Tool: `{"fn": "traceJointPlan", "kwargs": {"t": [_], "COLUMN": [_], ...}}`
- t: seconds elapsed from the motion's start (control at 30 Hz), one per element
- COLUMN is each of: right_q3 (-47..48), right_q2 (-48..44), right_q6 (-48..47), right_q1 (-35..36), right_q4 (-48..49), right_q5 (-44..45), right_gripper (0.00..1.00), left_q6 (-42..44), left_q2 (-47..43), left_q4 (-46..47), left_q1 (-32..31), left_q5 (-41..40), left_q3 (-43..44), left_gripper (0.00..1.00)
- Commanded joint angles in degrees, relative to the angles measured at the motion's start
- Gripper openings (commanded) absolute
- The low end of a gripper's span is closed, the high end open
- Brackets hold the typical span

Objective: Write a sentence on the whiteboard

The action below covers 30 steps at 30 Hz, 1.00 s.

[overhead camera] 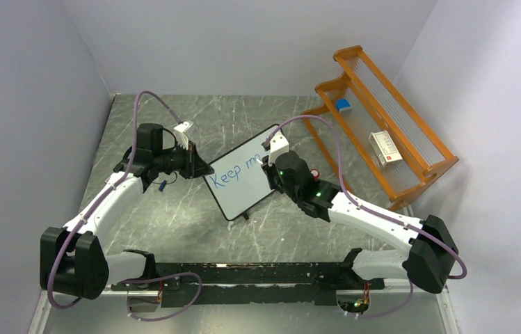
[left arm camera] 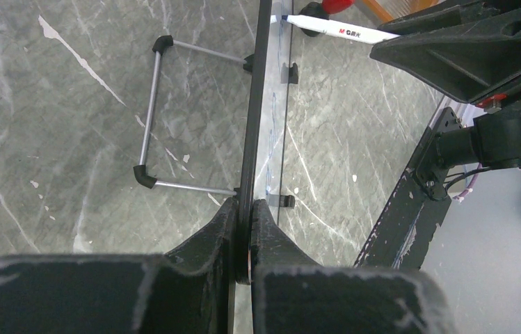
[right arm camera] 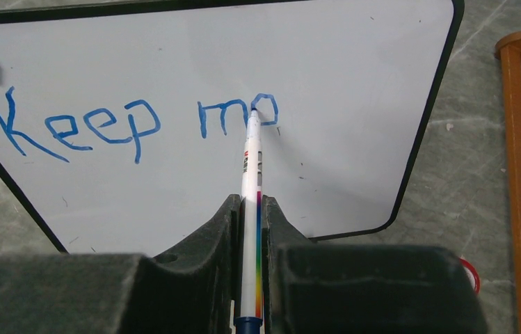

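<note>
We note a grey stone table (overhead camera: 174, 216), with an orange rack (overhead camera: 389, 118) at its far right. The whiteboard (overhead camera: 240, 198) stands mid-table, between both arms. The left gripper (left arm camera: 243, 209) is pinched tight on the board's left edge. The right gripper (right arm camera: 252, 205) is clamped around a white marker (right arm camera: 251, 167), whose tip touches the board. The blue writing (right arm camera: 104, 125) reads "Keep mo".

The whiteboard (right arm camera: 355, 62) carries the sentence (right arm camera: 132, 122) in blue handwriting, reading "Keep mo". The white marker (left arm camera: 330, 28) bears the printed brand letters "M G", followed by small characters too fine to read. The label on the white box (overhead camera: 385, 148) in the orange rack (overhead camera: 349, 53) is illegible.
</note>
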Motion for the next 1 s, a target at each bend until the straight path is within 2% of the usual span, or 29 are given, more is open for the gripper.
{"fn": "traceJointPlan", "kwargs": {"t": [0.0,0.33,0.97], "right_q3": [-0.8,-0.9,-1.7], "right_q2": [-1.2,-4.6,-3.0], "right_q6": [0.5,0.2,-0.8], "right_q1": [-0.1,-0.2,-3.8], "right_q4": [-1.6,-1.1,2.3], "right_q5": [0.4,1.1,0.0], "right_gripper": [0.00,0.00,0.00], "left_q6": [3.5,3.6,3.5], "left_q2": [1.9,1.9,2.3], "left_q4": [-4.4,-4.5,-4.4], "left_q1": [-0.6,-0.6,-0.6], "left_q5": [-6.6,-6.5,-6.1], "left_q3": [-0.7,-0.7,-0.6], "left_gripper": [0.05,0.05,0.05]}}
